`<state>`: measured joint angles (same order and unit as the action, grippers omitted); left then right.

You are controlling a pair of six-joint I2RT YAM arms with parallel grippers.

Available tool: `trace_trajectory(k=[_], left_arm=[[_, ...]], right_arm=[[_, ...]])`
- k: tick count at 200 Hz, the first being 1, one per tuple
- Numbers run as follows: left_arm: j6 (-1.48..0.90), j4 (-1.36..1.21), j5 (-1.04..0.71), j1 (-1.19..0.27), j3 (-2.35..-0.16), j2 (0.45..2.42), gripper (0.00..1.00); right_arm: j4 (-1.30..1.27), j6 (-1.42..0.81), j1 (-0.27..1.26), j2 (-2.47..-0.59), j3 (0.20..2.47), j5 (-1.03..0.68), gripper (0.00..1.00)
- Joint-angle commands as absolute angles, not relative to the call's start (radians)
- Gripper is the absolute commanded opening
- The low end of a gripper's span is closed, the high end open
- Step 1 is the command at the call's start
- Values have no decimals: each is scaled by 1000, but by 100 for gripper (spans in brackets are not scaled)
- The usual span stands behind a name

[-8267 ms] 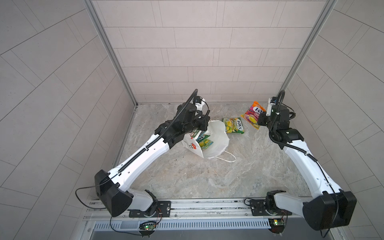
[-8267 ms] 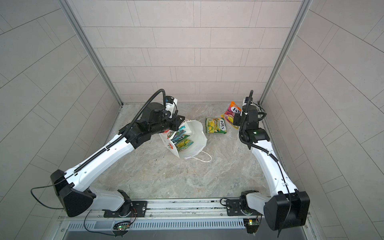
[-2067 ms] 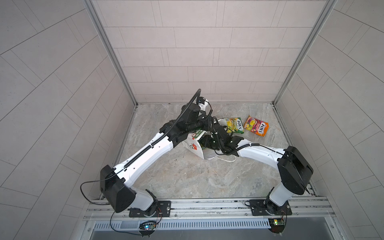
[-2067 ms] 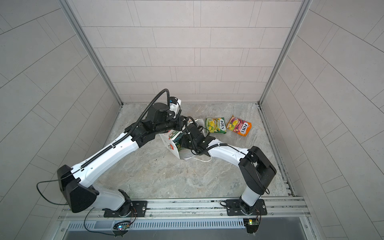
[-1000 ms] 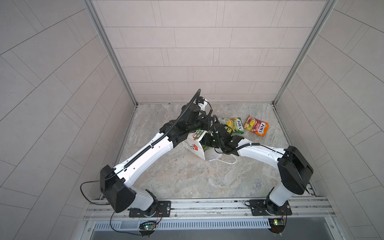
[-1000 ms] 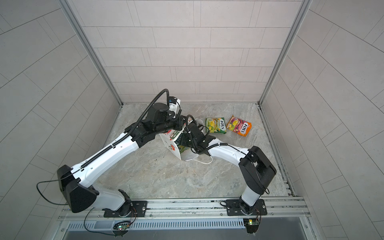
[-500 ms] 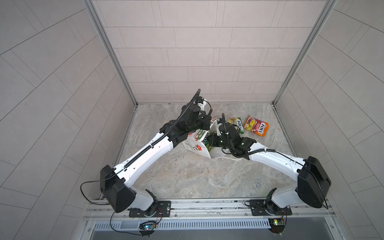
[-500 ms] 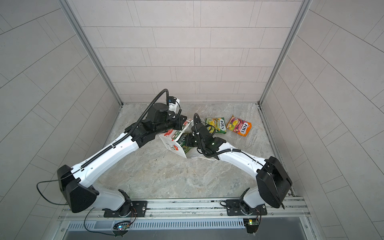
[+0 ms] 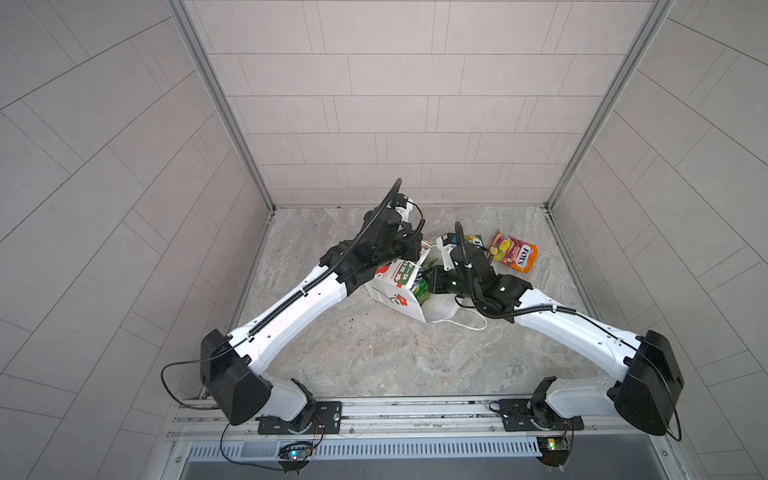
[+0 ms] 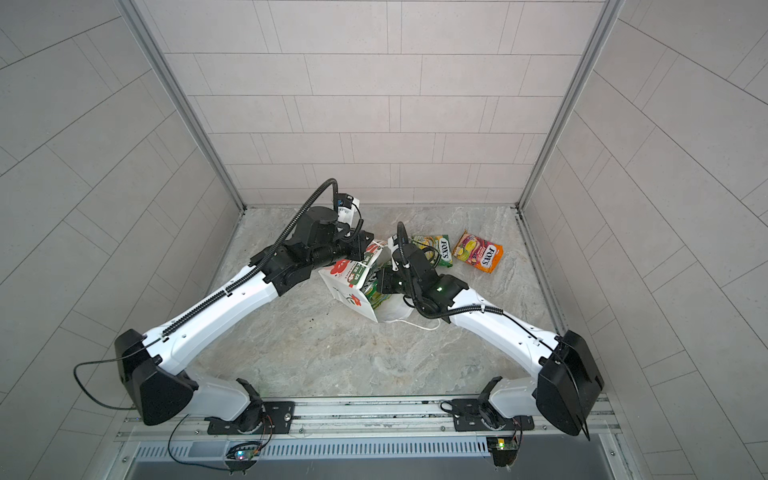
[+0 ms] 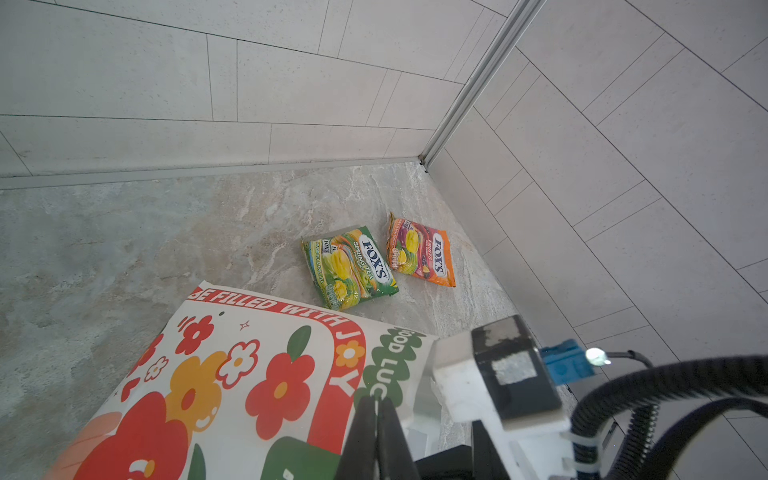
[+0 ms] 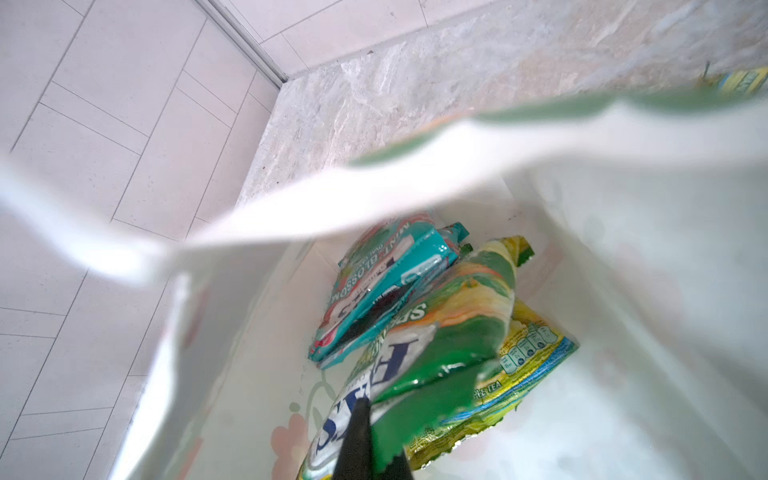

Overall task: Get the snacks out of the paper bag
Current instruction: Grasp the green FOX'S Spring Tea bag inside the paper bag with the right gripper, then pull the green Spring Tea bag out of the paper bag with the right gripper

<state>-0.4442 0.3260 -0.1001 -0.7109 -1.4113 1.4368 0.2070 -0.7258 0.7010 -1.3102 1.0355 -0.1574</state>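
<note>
Left gripper has its jaws closed, pinching the top rim of the paper bag right at the green-print side panel; the flowered face spreads out away from the fingertips. Bag sits tilted on the marble table top, mouth turned toward the right arm. Right gripper is inside the bag mouth with its jaws clamped on the near edge of a green-yellow packet, FOX'S print touching the fingers, and the packet curls up and away from the tips. Straight past the held packet and beneath it lies a second green-yellow packet, flat against the inner wall. Beside that, further in from the jaws toward the bag bottom, is a teal packet, and more teal edges are stacked under it, count unclear. Outside the bag, beyond the left jaws and well apart from them, a loose green packet lies flat on the table, and an orange-pink packet lies just beside it, edges almost touching. In both top views the right arm partly covers the loose green one.
</note>
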Motion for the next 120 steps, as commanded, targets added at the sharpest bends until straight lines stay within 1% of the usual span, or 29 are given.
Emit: trace_trajectory(k=[1,93,120], left_arm=[[-430,325,-76,-718,-1399,1416,0],[-423,325,-50,-716,-1387,1406,0],[-421,327,-33,-717,-1379,1395,0]], right_arm=[[232,-669,695,-1243,1089,-161,0],[405,-568,683,-1131,1220,-156,0],[422,-557,674,-1106,1241,-150,0]])
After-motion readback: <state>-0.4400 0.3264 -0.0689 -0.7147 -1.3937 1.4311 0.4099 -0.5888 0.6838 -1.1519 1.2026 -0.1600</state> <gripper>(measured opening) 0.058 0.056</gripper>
